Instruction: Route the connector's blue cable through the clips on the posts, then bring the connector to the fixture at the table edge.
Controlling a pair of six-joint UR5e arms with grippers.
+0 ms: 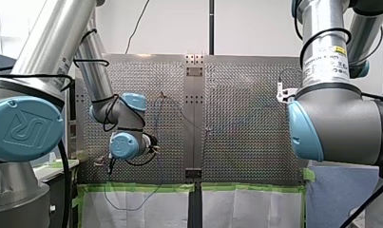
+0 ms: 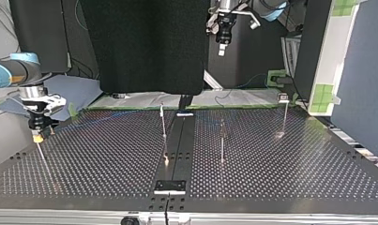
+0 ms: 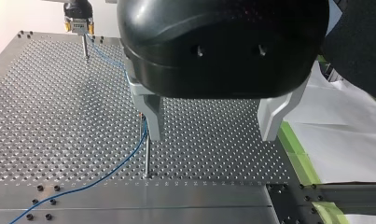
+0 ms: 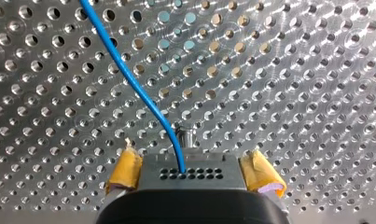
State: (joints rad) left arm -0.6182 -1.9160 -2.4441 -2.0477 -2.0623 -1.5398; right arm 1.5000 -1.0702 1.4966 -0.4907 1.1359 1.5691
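Perforated metal table [image 2: 280, 159], thin posts standing on it, dark screen behind. Connector [image 4: 190, 173]: grey block with rows of small holes, clamped between the yellow pads [image 4: 125, 170] of the right gripper [image 2: 37, 135]. That gripper hangs low over the table's corner at the top view's left, just above a corner post [image 3: 85, 46]. Blue cable [image 4: 134, 84] leaves the connector's face and runs across the plate to a second post [image 3: 147, 154]. It passes that post near the top, then crosses the middle seam onto the other plate. I cannot tell whether it sits in that post's clip, since one finger of the left gripper [image 3: 211, 135] covers the spot in the left wrist view. Left gripper: fingers wide apart, nothing between them, raised well above the table in the top view. Routing looks partly done at best. Risks, my judgement:
- A fast pull by the right arm tightens the cable and lifts it off the second post.
- Slack cable drags and catches on a post it should not pass.
- The connector twists in the pads under side load from the cable.
- The left gripper, if lowered here, knocks the post.
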